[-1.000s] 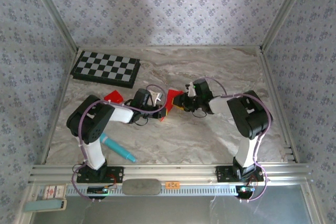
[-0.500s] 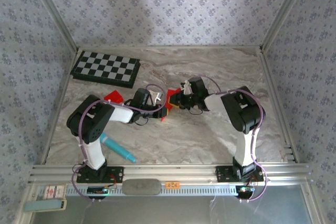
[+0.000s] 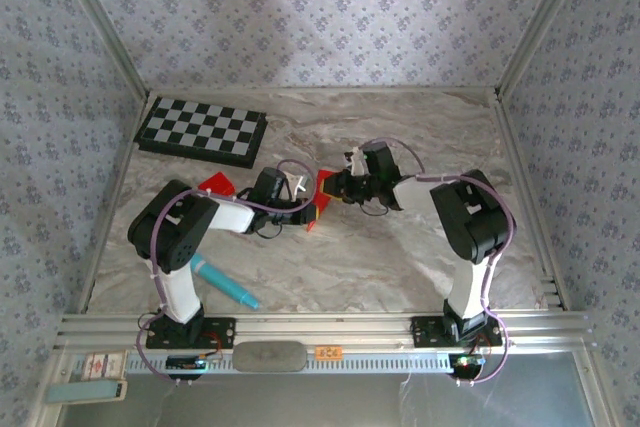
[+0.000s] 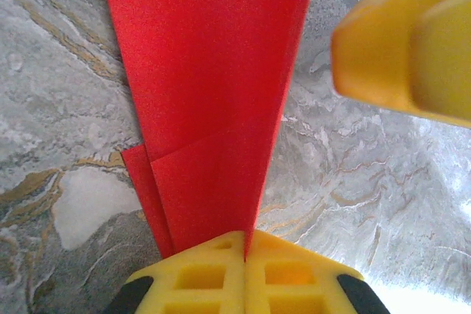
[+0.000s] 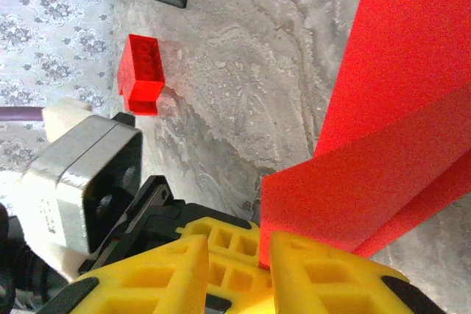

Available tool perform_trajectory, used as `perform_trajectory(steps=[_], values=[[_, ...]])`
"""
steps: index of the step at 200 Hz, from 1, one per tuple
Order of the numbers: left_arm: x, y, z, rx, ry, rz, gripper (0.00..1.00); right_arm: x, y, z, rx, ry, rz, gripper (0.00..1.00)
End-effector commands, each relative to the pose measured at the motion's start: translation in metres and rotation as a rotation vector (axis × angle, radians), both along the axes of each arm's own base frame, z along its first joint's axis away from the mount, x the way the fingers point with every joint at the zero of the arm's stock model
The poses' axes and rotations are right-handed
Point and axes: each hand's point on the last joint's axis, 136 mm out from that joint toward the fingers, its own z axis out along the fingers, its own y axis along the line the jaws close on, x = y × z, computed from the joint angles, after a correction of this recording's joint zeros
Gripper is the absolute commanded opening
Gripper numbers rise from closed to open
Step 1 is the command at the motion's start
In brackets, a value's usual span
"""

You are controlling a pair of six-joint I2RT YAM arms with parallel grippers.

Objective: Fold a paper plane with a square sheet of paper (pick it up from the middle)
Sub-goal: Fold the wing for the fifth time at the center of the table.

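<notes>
The square sheet of paper (image 4: pixel 213 93) is bright red and folded into a narrow layered wedge. It hangs just above the marble table near its middle (image 3: pixel 325 185). My left gripper (image 4: pixel 245 244) is shut on the wedge's narrow end, its yellow pads pressed together on the fold. My right gripper (image 5: pixel 239 270) faces it from the right with its jaws apart. The paper's (image 5: pixel 383 152) lower corner sits at the inner edge of its right finger (image 5: pixel 331 277), and no pad presses on it. In the top view the left gripper (image 3: pixel 313 209) and right gripper (image 3: pixel 335 190) nearly meet.
A small red brick (image 3: pixel 217 185) lies left of the left wrist and shows in the right wrist view (image 5: pixel 140 71). A chequered board (image 3: pixel 200 130) lies at the back left. A teal pen (image 3: pixel 225 282) lies near the left arm's base. Patterned walls close three sides.
My right gripper has moved left, closer to the paper and to the left gripper, and its wrist has swung a little farther back. The left arm has stayed put, holding the paper.
</notes>
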Motion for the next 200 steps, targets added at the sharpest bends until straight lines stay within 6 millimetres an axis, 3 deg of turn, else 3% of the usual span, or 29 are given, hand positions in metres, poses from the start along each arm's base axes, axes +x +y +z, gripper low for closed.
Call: perform_trajectory(steps=[1,108,200], values=[[-0.026,0.019,-0.052,0.141,0.169,0.018,0.05,-0.011,0.001,-0.005,-0.008,0.010,0.039,0.30],[-0.029,0.022,-0.063,0.158,0.269,0.049,0.02,-0.006,0.015,-0.022,-0.058,0.050,0.066,0.29],[-0.031,0.022,-0.065,0.163,0.289,0.053,0.07,-0.006,0.015,-0.039,-0.116,0.092,0.072,0.28]])
